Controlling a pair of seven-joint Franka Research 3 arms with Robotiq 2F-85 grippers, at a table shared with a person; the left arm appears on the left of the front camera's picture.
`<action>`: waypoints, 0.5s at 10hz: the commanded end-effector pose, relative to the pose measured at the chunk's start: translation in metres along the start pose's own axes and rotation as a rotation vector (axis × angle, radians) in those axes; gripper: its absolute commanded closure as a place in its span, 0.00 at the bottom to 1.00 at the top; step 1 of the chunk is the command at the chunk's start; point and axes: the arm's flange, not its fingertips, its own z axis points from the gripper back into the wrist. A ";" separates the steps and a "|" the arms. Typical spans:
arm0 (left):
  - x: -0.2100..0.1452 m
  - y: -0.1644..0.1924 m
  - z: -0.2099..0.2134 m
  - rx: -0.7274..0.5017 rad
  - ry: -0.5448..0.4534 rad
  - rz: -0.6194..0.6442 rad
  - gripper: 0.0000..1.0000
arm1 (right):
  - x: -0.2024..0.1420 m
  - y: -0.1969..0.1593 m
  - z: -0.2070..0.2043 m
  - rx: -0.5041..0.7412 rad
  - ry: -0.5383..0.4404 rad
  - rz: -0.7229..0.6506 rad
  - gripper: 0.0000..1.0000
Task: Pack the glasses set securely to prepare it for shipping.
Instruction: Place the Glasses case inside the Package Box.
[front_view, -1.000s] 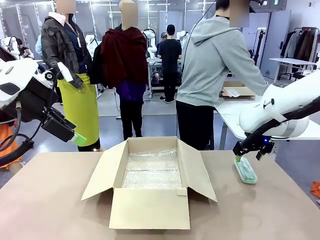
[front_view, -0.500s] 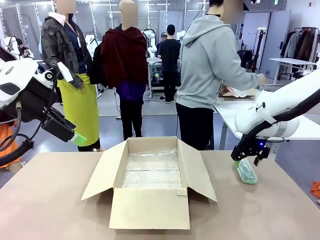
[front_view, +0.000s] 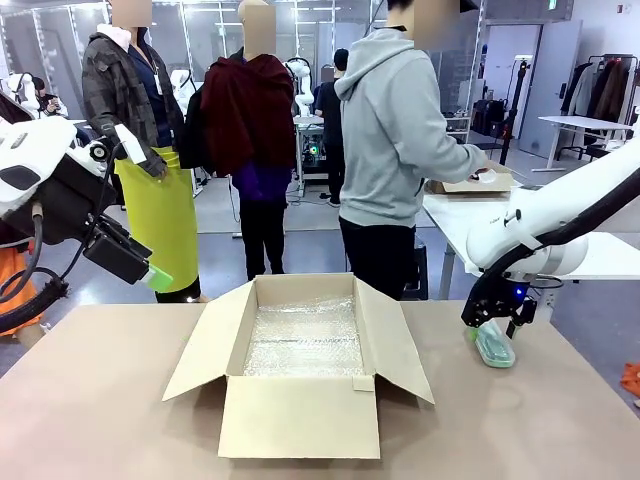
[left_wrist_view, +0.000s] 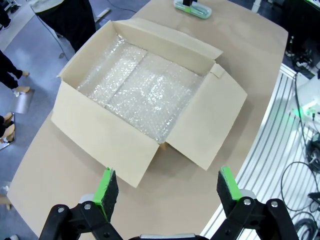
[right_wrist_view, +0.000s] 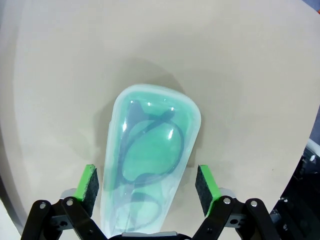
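Straddling one end of the pale mint green case (right_wrist_view: 150, 145) on the brown table (front_view: 100, 400), the right gripper (right_wrist_view: 147, 182) stood low over it, its green pads (right_wrist_view: 89, 187) set on either long side. Seen from the wrist, the pads stood just beside the translucent shell and were not plainly pressed against it. The claw was open around the case rather than clamped on it, and the case lay flat on the tabletop. Dark-framed glasses showed through its lid. From the front, the case sat at the table's right side, well apart from the open cardboard box (front_view: 300, 415) at the middle, and the right arm reached down to it from the picture's right edge.

The box stood with its four flaps folded outward, and a sheet of bubble wrap (front_view: 303, 340) lined its floor.

The left gripper (left_wrist_view: 167, 187) hung high above the table's left side, tilted toward the box, its jaws spread wide and holding nothing. Its wrist camera looked down between both green pads onto the box, with the mint case at the far end of the table beyond it.

Across the table, a person in a grey hooded top (front_view: 395, 130) stood turned away, hands at a shallow carton (front_view: 470, 183) on a white table (front_view: 470, 215) behind.
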 end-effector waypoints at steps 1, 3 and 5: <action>0.000 0.000 0.002 0.002 -0.002 0.005 0.00 | 0.011 0.003 -0.001 0.007 0.021 -0.040 0.07; 0.000 0.000 0.002 0.002 -0.002 0.005 0.00 | 0.013 0.000 -0.004 0.000 0.031 -0.044 0.27; 0.000 0.000 0.002 0.002 -0.002 0.005 0.00 | 0.012 -0.001 -0.002 -0.005 0.036 -0.046 0.47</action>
